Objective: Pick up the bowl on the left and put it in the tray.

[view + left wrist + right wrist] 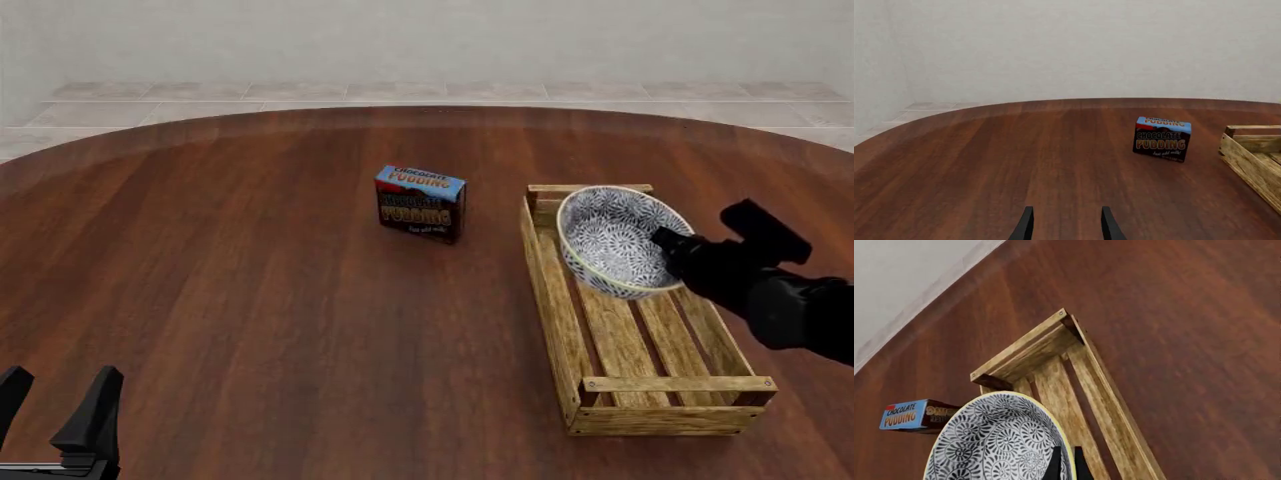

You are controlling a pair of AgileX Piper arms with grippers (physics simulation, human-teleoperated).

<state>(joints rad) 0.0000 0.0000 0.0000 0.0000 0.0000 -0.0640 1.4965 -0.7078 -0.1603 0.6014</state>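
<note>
A light-wood slatted tray [627,345] lies lengthwise on the right half of a round, dark-wood table [267,290], its near two-thirds holding nothing but its own bare slats. At its far end a blue-and-white patterned bowl [611,240] with a cream rim is held tipped steeply on edge, its open face turned toward the table's middle and its body reaching from above the tray's far rail to the slats beside the left wall; whether it touches the wood cannot be told from the front view.

The right end effector [663,240] comes in from the right and grips the bowl at its rim on the side nearest the arm. In the right wrist view its two dark fingertips [1055,465] stand pinched close together over that rim, one inside the bowl and one outside, with the tray's far corner post and rails beyond.

The left end effector [56,400] sits low at the near left edge of the table, well apart from tray and bowl, its fingers spread with bare wood between them and nothing held, as the left wrist view also shows.

A small blue and dark chocolate pudding box [419,203] stands upright on the table near the centre, just left of the tray's far end and clear of it. Behind the table a pale tiled floor [441,95] meets a plain off-white wall [427,40].
</note>
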